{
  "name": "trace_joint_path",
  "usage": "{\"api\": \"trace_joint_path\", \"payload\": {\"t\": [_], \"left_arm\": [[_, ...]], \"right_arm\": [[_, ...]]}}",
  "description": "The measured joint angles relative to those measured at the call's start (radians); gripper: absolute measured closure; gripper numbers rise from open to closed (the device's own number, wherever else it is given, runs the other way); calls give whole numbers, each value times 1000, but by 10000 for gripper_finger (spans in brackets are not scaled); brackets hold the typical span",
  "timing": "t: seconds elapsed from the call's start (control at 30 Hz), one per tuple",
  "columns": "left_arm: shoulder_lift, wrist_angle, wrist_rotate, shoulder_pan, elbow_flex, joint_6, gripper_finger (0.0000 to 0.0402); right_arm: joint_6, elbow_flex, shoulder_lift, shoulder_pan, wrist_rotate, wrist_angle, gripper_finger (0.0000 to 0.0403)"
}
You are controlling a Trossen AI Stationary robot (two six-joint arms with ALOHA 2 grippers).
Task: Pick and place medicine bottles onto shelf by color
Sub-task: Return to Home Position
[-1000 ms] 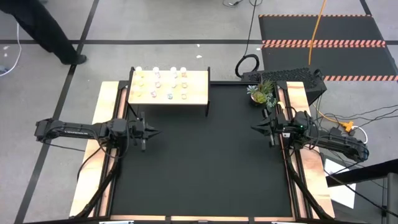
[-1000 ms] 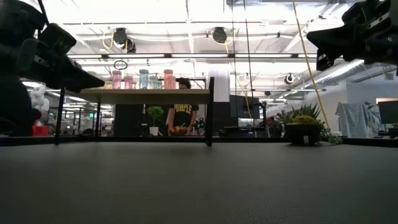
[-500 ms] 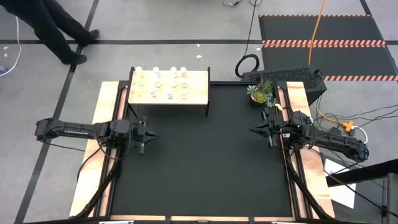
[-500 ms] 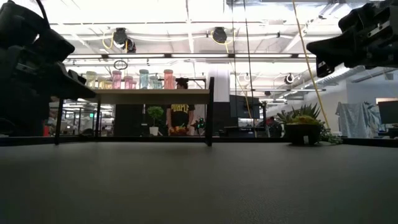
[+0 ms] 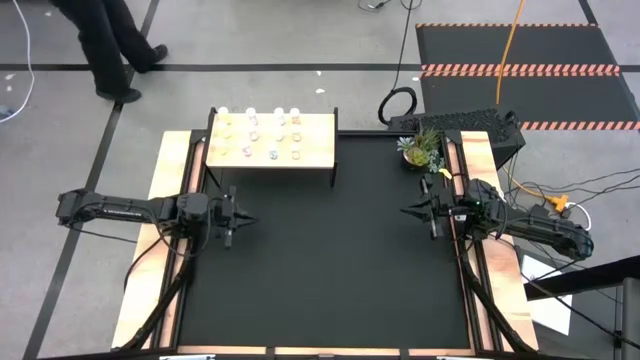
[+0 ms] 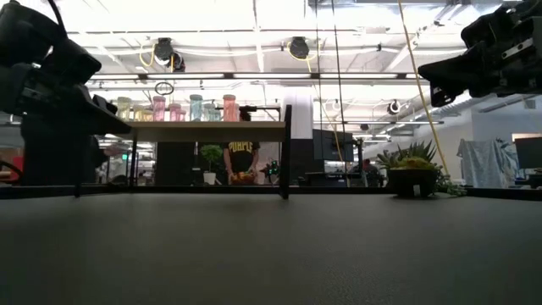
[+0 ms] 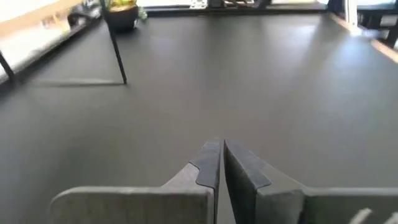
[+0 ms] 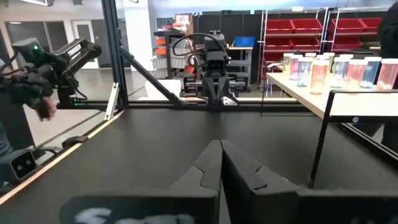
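While both arms hang over the black table (image 5: 330, 270), the overhead camera gives the layout. One shelf (image 5: 318, 140) stands at the far left, one green potted plant (image 5: 420, 148) at the far right, and two arms face each other across the middle. The left gripper (image 5: 242, 219) is at the left side, nearer than the shelf. The right gripper (image 5: 406, 211) is at the right side, nearer than the plant, and the two are well apart.

From overhead I cannot tell how the claws stand, but the wrist cameras can. On the left, two dark fingers (image 7: 208, 165) are pressed together with only a hairline slit and nothing between them. On the right it is the same: fingers (image 8: 208, 163) closed, nothing held.

The medicine bottles (image 5: 253, 136) are all on the shelf board. From overhead their caps line up in four columns, but I cannot settle an exact total. The table-level camera shows them standing upright in a line, with pink and pale bodies.

That low camera also catches one person (image 6: 241, 161) in a dark shirt beyond the shelf. The overhead view shows one person (image 5: 110, 40) on the floor at the far left. Only the right wrist view shows the red bins (image 8: 298, 25) on racks behind the bottles.
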Motion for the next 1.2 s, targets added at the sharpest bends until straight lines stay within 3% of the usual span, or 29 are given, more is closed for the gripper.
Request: {"api": "trace_joint_path", "payload": {"t": [0.2,1.2], "left_arm": [[0,1,-3,0,0,-266,376],[0,21,-6,0,-2,-265,376]], "right_arm": [[7,0,0,0,0,2,403],[9,0,0,0,2,3,403]]}}
